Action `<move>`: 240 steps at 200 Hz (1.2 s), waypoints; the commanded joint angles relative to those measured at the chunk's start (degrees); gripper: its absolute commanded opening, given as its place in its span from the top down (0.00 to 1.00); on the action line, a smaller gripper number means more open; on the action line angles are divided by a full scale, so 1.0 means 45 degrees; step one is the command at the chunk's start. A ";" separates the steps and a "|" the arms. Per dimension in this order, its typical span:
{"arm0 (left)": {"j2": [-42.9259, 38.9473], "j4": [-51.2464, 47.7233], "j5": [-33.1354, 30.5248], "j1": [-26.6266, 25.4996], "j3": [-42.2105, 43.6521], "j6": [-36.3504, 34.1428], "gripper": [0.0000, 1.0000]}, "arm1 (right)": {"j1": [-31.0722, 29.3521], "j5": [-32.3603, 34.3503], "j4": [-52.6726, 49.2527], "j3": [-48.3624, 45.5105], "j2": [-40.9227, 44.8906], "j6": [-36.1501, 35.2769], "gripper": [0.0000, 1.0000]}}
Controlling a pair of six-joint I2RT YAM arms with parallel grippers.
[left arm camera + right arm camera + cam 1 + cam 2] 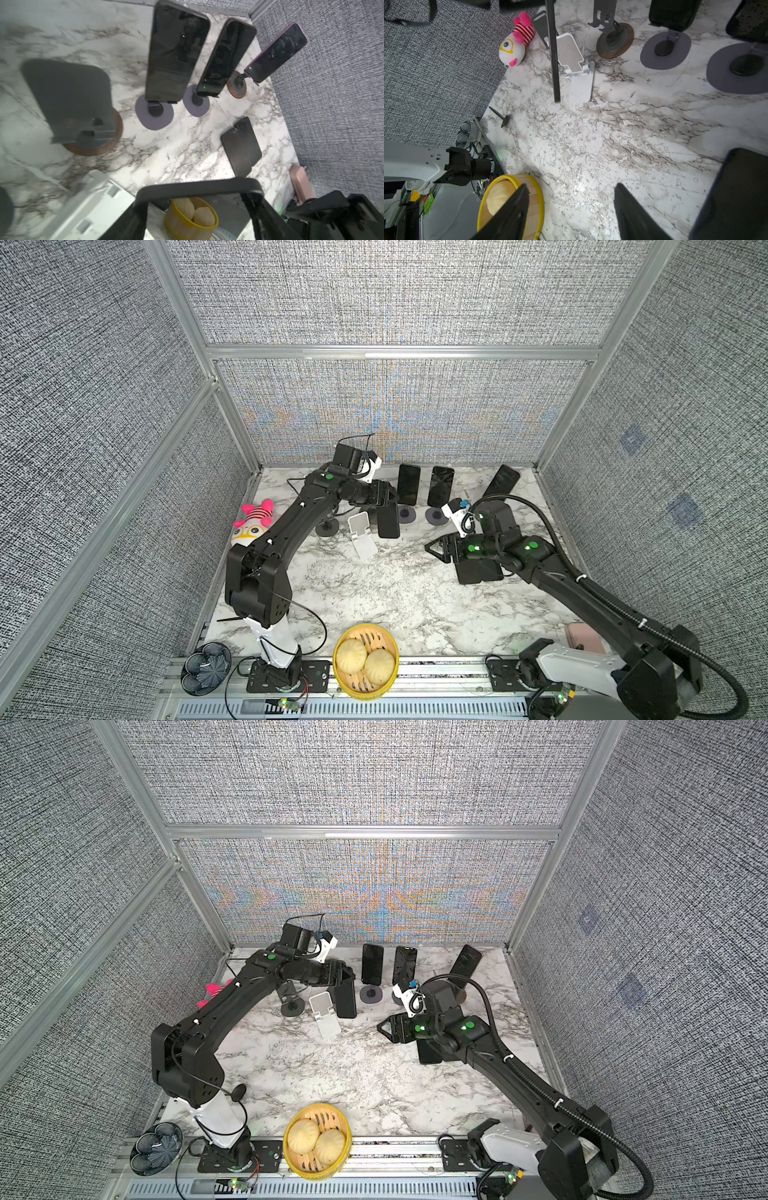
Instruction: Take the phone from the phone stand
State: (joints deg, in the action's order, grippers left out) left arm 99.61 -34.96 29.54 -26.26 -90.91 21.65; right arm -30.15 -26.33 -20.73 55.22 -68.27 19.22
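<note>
Top views: left jaws grasp the black phone (389, 524) by its upper edge, at frame centre, just right of the white phone stand (362, 539); right jaws parted, empty.

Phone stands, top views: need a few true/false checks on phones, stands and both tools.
1. Three dark phones sit on round-based stands at the rear of the white marble table. True.
2. The white folding plastic stand holds a phone. False: it is empty.
3. The left tool grips a black slab phone. True.
4. The right tool holds a phone. False: its jaws stand apart, empty; a dark handset lies flat on the table under its arm.
5. The round yellow steamer basket holds three buns. False: two buns.
</note>
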 commanded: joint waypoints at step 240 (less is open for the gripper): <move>-0.0560 0.3674 0.1092 -0.1669 0.2376 0.3177 0.51 | -0.0507 0.0648 0.1659 0.0795 -0.1956 0.0611 0.81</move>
State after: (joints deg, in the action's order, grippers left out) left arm 97.84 -20.69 33.41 -33.71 -80.23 35.62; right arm -32.47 -23.77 -13.91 58.39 -77.14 22.31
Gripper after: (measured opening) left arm 0.728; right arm 0.211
